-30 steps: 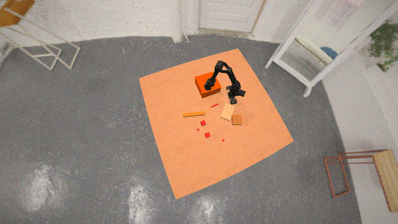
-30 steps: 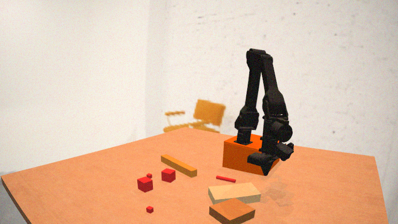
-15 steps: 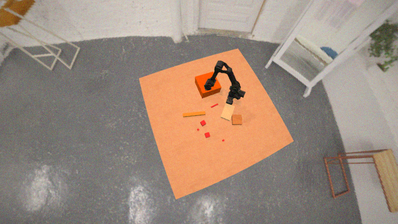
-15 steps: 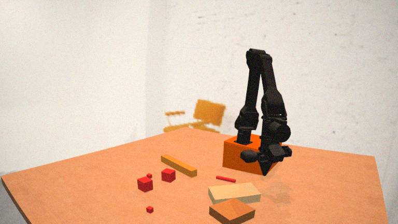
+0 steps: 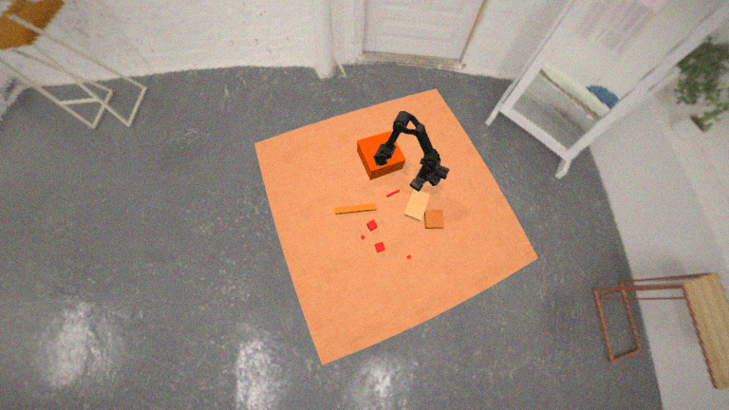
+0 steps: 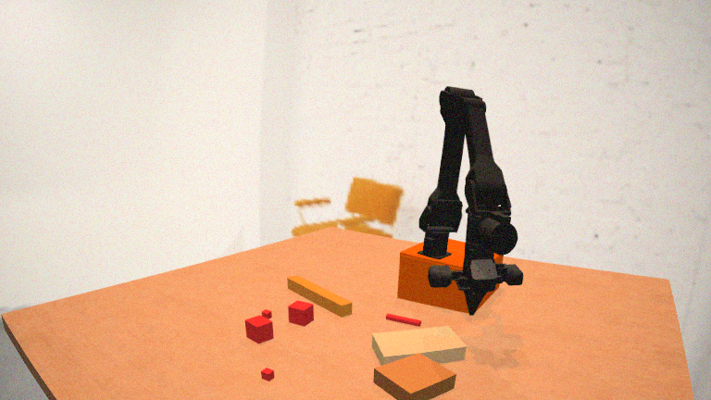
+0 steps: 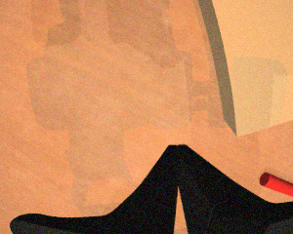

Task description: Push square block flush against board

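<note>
On the mat [image 5: 333,298], the board [image 5: 417,204] is seen lying just ahead of the claw [image 5: 416,185], its long axis running away from the base. The block [image 5: 434,218] is set at the board's far corner, seemingly touching yet not flush. The claw is fully closed, nothing held, poised near the board's near end.

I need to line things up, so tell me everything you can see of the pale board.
The pale board is a flat, cream, wood-like rectangular slab lying flat on the orange table. The brown square block sits at one corner, touching or nearly so, not flush. The shut claw hovers just off its near end, not touching it.
</note>
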Available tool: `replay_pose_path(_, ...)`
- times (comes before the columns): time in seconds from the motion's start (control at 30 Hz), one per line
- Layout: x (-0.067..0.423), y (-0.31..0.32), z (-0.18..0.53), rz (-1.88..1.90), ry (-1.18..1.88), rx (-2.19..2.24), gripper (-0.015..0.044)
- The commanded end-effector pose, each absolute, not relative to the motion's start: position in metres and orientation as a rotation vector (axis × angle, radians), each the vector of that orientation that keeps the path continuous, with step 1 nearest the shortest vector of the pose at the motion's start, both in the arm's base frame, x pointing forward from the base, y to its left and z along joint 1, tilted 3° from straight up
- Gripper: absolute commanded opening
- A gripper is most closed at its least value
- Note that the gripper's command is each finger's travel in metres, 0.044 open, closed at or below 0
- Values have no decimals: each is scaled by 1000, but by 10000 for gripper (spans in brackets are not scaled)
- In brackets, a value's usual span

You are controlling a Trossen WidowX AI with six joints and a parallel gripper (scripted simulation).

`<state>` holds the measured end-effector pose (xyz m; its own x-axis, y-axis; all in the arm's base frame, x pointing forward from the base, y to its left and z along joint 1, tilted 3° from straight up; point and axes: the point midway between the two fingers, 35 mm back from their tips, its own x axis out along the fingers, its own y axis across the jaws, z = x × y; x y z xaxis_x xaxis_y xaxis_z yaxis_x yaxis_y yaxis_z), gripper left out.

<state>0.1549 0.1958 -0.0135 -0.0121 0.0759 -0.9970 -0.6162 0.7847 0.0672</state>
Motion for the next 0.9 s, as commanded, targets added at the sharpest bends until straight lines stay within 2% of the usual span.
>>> replay_pose_path(0.0,155,195,-20,479,1525,-365,0)
replay_pose_path(0.87,160,190,-56,-238,1579,341,0)
